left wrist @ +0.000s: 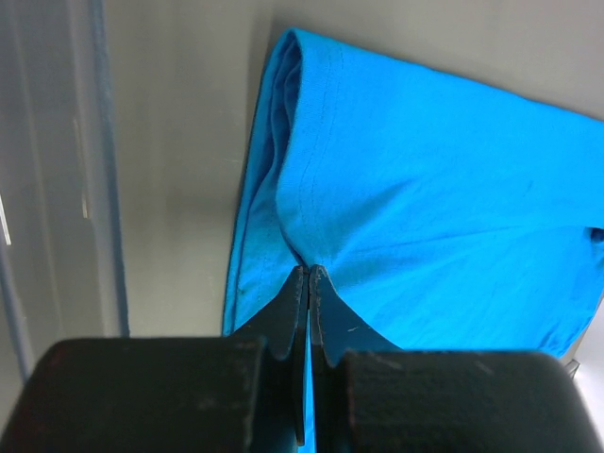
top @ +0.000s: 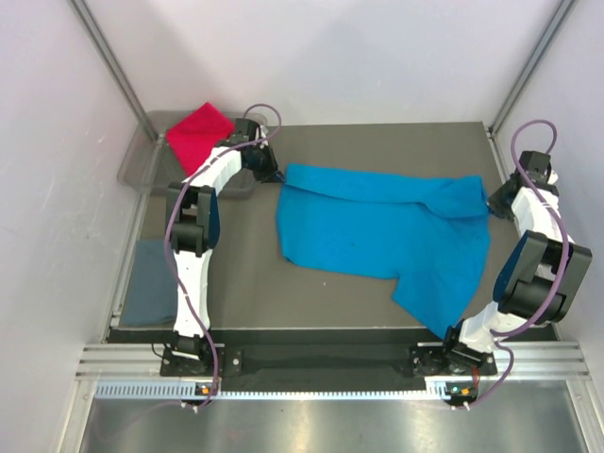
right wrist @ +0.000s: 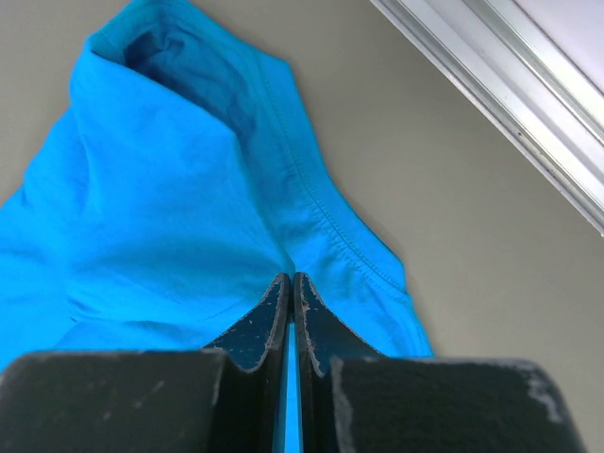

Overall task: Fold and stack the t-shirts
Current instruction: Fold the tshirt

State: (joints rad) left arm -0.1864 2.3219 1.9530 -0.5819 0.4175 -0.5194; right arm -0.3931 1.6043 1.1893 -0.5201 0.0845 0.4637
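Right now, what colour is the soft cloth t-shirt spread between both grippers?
Bright turquoise-blue t-shirt, plain, no pattern; clearest in the top external view.

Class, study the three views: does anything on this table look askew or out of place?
The turquoise shirt lies lopsided, one flap trailing toward the near right edge. The red shirt sits apart on the tray, turned corner-on.

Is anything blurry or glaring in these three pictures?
Top view: even light, soft shadows, no glare on the turquoise shirt. Left wrist view: shirt seams sharp, the left gripper close to the lens slightly soft. Right wrist view: stitching crisp, the right gripper dark.
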